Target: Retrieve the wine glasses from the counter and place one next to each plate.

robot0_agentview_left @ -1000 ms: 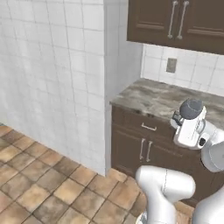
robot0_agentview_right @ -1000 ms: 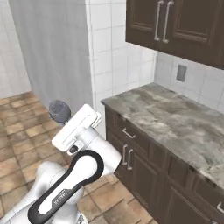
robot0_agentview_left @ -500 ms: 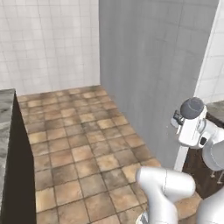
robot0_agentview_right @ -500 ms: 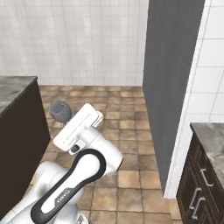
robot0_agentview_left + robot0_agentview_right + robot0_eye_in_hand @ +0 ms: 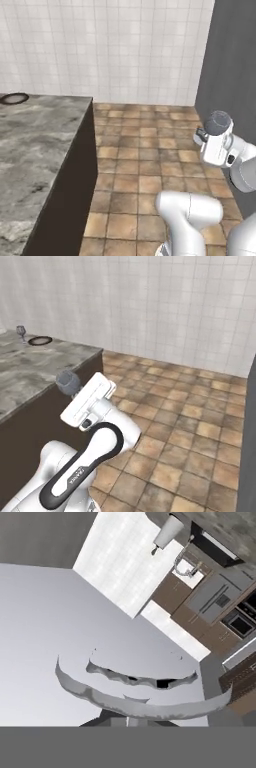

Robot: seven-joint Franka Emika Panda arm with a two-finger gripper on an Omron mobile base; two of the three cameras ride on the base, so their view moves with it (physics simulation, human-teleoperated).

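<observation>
"FRANKA" lettering on robot arm [image 5: 75, 476] dark band.

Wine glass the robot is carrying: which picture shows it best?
The right base view. There the carried wine glass stands clear against the island, with its rounded bowl plain to see. The left base view shows the bowl against a grey wall. The hand view is too close, so it shows curved rim edges.

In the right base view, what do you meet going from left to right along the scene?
Wine glass on the island top → dark-rimmed plate → glass held at the gripper → tiled floor → dark grey panel at the right edge.
</observation>
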